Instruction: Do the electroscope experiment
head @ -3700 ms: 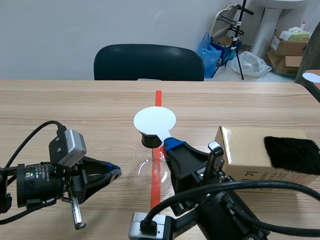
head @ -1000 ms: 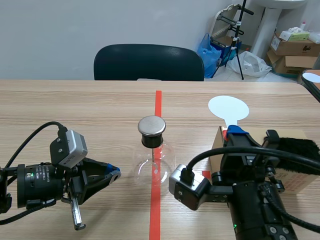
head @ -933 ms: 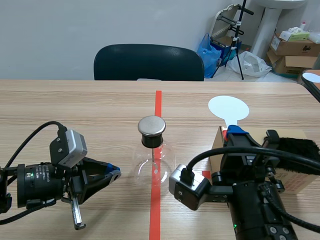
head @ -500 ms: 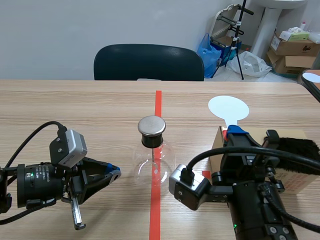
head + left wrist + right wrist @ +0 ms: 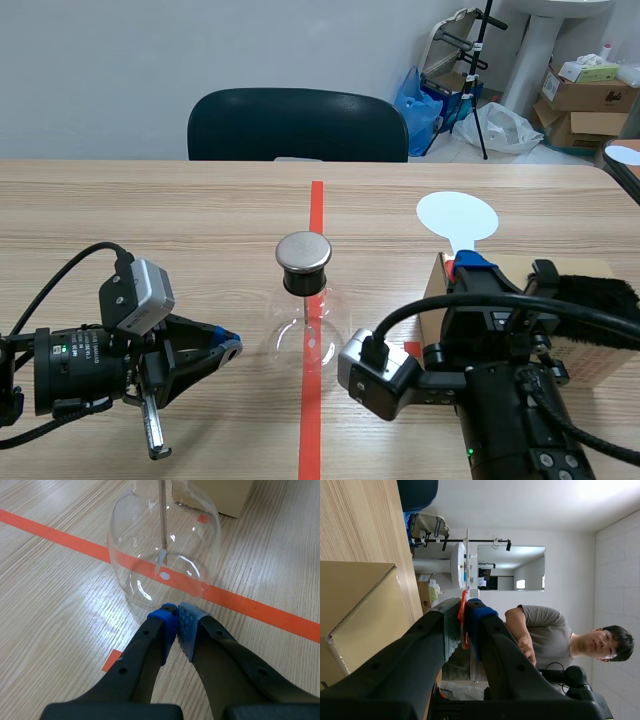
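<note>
In the scene view the electroscope flask (image 5: 304,330) stands at the middle of the counter (image 5: 180,215) on the orange-red tape line, its black stopper topped by a round metal cap (image 5: 303,251). The left gripper (image 5: 231,346) lies low toward the counter's near left corner, fingers pressed together and aimed at the flask's bulb. The right gripper (image 5: 470,264) is raised near the right edge and holds up a white disc paddle (image 5: 457,215), beside a cardboard box (image 5: 607,362) with a black fur cloth (image 5: 592,290) on top. In the left wrist view the blue pads meet just short of the glass, and a thin rod (image 5: 162,515) hangs inside. In the right wrist view the fingers pinch the paddle's orange handle (image 5: 463,611), with the box beside them.
</note>
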`<state>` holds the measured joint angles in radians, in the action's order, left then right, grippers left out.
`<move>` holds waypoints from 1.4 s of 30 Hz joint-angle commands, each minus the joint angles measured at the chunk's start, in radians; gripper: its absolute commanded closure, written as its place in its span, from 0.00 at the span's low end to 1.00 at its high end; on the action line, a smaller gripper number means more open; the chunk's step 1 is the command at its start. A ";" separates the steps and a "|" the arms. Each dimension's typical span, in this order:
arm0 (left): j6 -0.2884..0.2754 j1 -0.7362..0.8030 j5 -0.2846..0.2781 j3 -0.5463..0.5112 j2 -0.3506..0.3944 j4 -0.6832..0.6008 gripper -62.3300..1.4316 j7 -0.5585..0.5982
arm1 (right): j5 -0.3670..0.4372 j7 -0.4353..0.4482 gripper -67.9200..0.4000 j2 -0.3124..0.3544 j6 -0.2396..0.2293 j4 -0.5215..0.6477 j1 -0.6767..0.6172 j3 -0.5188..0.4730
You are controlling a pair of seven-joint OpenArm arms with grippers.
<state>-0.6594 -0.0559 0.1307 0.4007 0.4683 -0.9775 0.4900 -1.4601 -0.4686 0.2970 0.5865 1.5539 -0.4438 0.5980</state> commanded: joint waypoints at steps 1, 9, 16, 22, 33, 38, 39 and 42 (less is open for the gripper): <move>-0.005 -0.008 -0.014 -0.005 -0.002 -0.018 0.93 0.015 | -0.001 0.003 0.98 0.013 0.011 0.006 0.011 -0.002; -0.005 -0.008 -0.014 -0.005 -0.002 -0.018 0.93 0.015 | -0.001 0.003 0.98 0.013 0.011 0.006 0.011 -0.002; -0.005 -0.008 -0.014 -0.005 -0.002 -0.018 0.93 0.015 | -0.001 0.003 0.98 0.013 0.011 0.006 0.011 -0.002; -0.005 -0.008 -0.014 -0.005 -0.002 -0.018 0.93 0.015 | -0.001 0.003 0.98 0.013 0.011 0.006 0.011 -0.002; -0.005 -0.008 -0.014 -0.005 -0.002 -0.018 0.93 0.015 | -0.001 0.003 0.98 0.013 0.011 0.006 0.011 -0.002; -0.005 -0.008 -0.014 -0.005 -0.002 -0.018 0.93 0.015 | -0.001 0.003 0.98 0.013 0.011 0.006 0.011 -0.002; -0.005 -0.008 -0.014 -0.005 -0.002 -0.018 0.93 0.015 | -0.001 0.004 0.98 0.013 0.011 0.006 0.011 -0.002; -0.005 -0.008 -0.014 -0.005 -0.002 -0.018 0.93 0.015 | -0.001 0.025 0.98 0.013 0.011 0.006 0.011 -0.002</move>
<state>-0.6594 -0.0559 0.1307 0.4007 0.4683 -0.9775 0.4900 -1.4601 -0.4500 0.2970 0.5865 1.5539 -0.4438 0.5980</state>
